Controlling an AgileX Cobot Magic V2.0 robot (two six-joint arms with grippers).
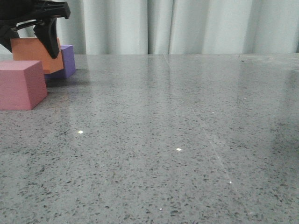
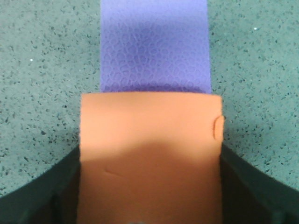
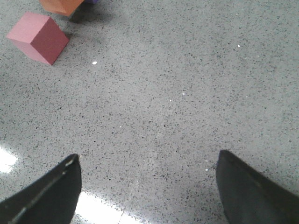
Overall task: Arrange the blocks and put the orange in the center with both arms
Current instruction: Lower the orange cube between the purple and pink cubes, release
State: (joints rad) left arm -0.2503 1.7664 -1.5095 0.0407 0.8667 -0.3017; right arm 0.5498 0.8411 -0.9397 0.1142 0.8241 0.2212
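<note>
My left gripper (image 1: 29,46) is shut on the orange cube (image 1: 32,53) at the far left and holds it just above the table. In the left wrist view the orange cube (image 2: 149,121) fills the space between the black fingers (image 2: 42,186) of the left gripper (image 2: 149,154). The purple cube (image 2: 154,46) lies directly beyond it. In the front view the purple cube (image 1: 67,60) stands behind the orange one, and the pink cube (image 1: 21,84) rests nearer the front. My right gripper (image 3: 148,156) hangs open over bare table, well away from the pink cube (image 3: 37,37) and the orange cube (image 3: 60,5).
A speckled grey stone table (image 1: 177,140) stretches to the right of the cubes. A pale curtain (image 1: 187,25) hangs behind its far edge. The right arm does not appear in the front view.
</note>
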